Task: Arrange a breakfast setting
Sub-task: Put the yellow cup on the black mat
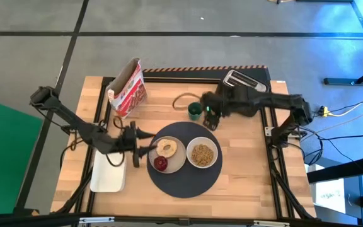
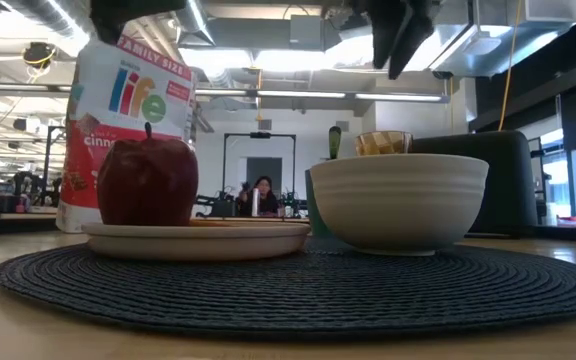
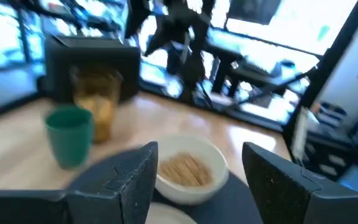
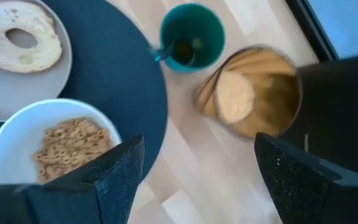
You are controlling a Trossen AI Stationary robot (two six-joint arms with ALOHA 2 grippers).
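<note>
A dark grey round mat [image 1: 184, 180] lies at the table's middle. On it stands a beige plate [image 1: 175, 162] with a toasted round [image 1: 166, 148] and a red fruit [image 1: 161, 164], and a white bowl [image 1: 201, 153] of cereal. A small green cup [image 1: 195, 111] and an amber glass [image 4: 253, 93] stand on bare wood beyond the mat. My right gripper [image 4: 197, 174] hangs open above the glass and hides it in the high view [image 1: 212, 118]. My left gripper [image 1: 142, 151] is open and empty at the plate's left edge, pointing toward the bowl [image 3: 188, 168].
A cereal box [image 1: 128, 88] stands at the far left. A black toaster [image 1: 244, 81] stands at the far right, just behind the glass. A white rectangular tray [image 1: 109, 173] lies left of the mat, under my left arm. A loop [image 1: 183, 101] of my right gripper's cable hangs in the air near the cup.
</note>
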